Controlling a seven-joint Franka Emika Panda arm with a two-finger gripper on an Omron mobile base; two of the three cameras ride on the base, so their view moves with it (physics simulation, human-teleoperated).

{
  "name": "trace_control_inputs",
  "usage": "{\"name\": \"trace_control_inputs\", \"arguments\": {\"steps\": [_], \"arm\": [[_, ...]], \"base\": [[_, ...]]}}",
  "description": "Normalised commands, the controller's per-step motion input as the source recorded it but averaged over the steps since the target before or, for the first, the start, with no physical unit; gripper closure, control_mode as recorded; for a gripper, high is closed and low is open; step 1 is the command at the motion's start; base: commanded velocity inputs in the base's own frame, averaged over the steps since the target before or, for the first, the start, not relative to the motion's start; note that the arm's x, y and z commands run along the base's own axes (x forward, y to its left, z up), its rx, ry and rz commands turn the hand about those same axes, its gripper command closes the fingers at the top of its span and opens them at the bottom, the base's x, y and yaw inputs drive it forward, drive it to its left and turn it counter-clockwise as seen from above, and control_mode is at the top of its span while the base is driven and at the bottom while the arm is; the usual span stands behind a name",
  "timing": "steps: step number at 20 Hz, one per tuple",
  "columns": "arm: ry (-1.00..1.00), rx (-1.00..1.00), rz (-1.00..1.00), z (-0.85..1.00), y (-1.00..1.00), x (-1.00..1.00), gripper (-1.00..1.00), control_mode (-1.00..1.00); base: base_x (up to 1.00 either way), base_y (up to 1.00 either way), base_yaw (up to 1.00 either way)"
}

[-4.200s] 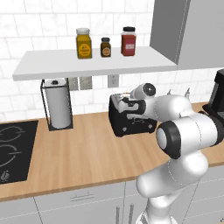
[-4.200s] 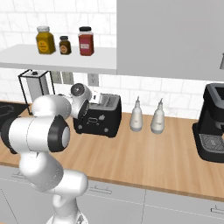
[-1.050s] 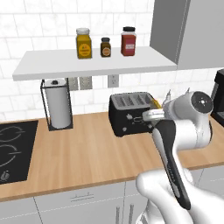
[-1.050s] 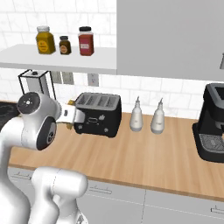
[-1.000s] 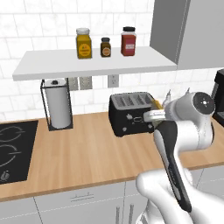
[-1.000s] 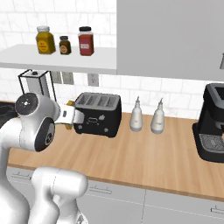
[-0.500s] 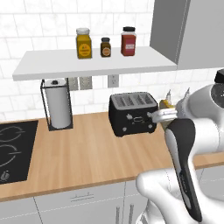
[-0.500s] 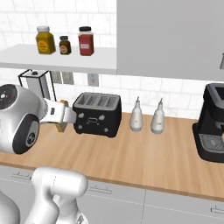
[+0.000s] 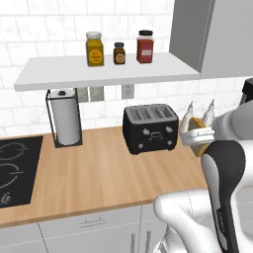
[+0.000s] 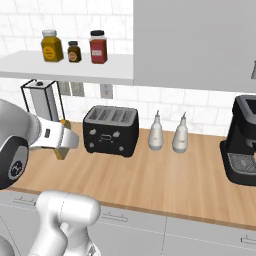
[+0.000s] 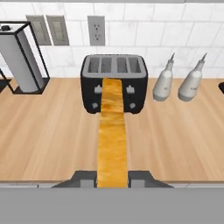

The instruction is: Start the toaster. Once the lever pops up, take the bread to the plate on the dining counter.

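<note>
The black toaster (image 9: 149, 129) (image 10: 111, 131) (image 11: 114, 83) stands at the back of the wood counter, its slots looking empty from the hand view. My gripper (image 9: 196, 134) (image 10: 66, 140) (image 11: 113, 177) is shut on the bread (image 11: 113, 135), a golden-brown slice seen edge-on that reaches toward the toaster's front. In the base views the bread (image 9: 199, 147) (image 10: 62, 151) hangs in the air in front of the toaster, above the counter and well back from it. The plate and the dining counter are out of view.
A paper towel holder (image 9: 64, 116) (image 11: 22, 61) stands left of the toaster, with a black cooktop (image 9: 15, 168) beyond it. Two white bottles (image 10: 156, 134) (image 10: 180, 136) and a black coffee machine (image 10: 244, 140) stand to the right. A shelf (image 9: 106, 71) with three jars hangs above.
The gripper, which was at the toaster seconds ago, has drawn back from it with the bread and over the last second kept swinging away toward the counter's front.
</note>
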Motion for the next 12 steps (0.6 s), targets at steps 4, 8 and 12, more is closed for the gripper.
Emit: {"name": "trace_control_inputs", "arguments": {"steps": [4, 8, 12], "arm": [[0.00, 0.00, 0.00, 0.12, 0.00, -0.11, 1.00, -1.00], [0.00, 0.00, 0.00, 0.04, -0.01, -0.05, 1.00, 1.00], [0.00, 0.00, 0.00, 0.00, 0.00, 0.00, 1.00, 1.00]], "base": [[0.00, 0.00, 0.00], [-0.19, -0.01, 0.00], [-0.83, -0.21, 0.01]]}}
